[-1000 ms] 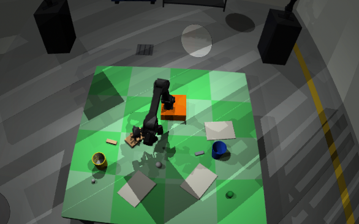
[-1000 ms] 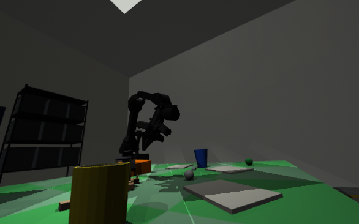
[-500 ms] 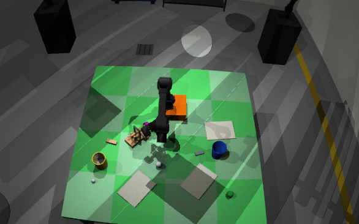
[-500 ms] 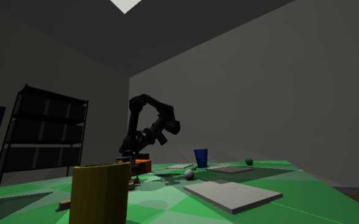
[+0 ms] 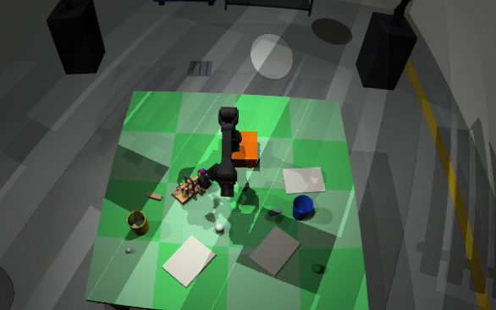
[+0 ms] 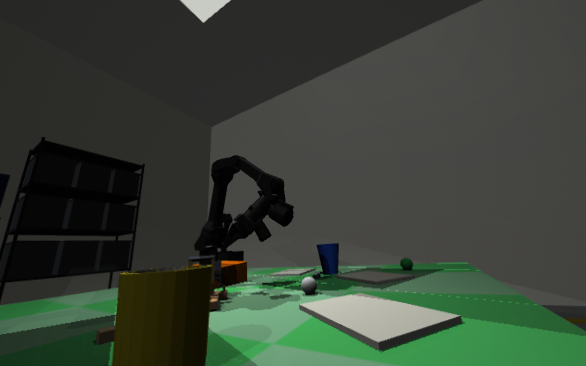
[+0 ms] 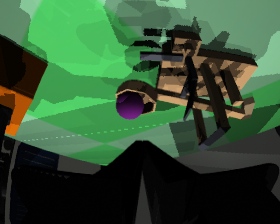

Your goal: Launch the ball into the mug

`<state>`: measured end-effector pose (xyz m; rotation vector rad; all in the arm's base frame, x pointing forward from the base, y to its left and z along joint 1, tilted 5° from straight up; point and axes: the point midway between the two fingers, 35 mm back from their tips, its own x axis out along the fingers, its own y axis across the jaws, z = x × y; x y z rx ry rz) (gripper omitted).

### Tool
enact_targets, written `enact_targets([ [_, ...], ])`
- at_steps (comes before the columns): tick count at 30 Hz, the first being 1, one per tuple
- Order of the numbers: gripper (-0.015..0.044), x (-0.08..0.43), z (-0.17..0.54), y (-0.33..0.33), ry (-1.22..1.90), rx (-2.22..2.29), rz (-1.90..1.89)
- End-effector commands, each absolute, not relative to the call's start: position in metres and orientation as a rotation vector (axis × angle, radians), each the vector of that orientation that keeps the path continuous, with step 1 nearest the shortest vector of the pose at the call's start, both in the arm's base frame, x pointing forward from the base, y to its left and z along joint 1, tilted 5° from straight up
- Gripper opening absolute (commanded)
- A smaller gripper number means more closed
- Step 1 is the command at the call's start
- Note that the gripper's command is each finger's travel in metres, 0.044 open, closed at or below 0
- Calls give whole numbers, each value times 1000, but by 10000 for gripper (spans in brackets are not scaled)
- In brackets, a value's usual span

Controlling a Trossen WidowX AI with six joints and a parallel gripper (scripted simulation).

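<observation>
The wooden catapult [image 5: 181,196] [image 7: 241,75] stands left of the arm, its cup end at the upper right in the top view and its other end toward the lower left. The purple ball [image 5: 202,171] [image 7: 130,106] sits in the catapult's cup. The yellow mug [image 5: 138,226] [image 6: 160,320] stands upright, beyond the catapult's lower-left end, and hides most of the catapult in the exterior view. My gripper [image 7: 141,146] is shut and empty. In the wrist view its tips appear just below the ball and cup; any contact cannot be told.
An orange block [image 5: 245,144] [image 6: 234,272] is near the arm base. A blue mug [image 5: 303,207] [image 6: 328,258], white ball [image 5: 219,228] [image 6: 309,285], green ball [image 5: 317,268] [image 6: 406,263], small wooden block [image 5: 154,196] and several flat panels lie around the table.
</observation>
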<state>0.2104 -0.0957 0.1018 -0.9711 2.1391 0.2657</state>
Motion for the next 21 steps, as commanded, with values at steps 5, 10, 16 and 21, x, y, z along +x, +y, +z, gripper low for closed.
enact_targets([
  [5,0,211,88,-97,2151,-979,276],
  [10,0,212,80,-98,2151,-979,276],
  [16,0,213,70,-99,2151,-979,276],
  [21,0,214,62,-99,2151,-979,276],
])
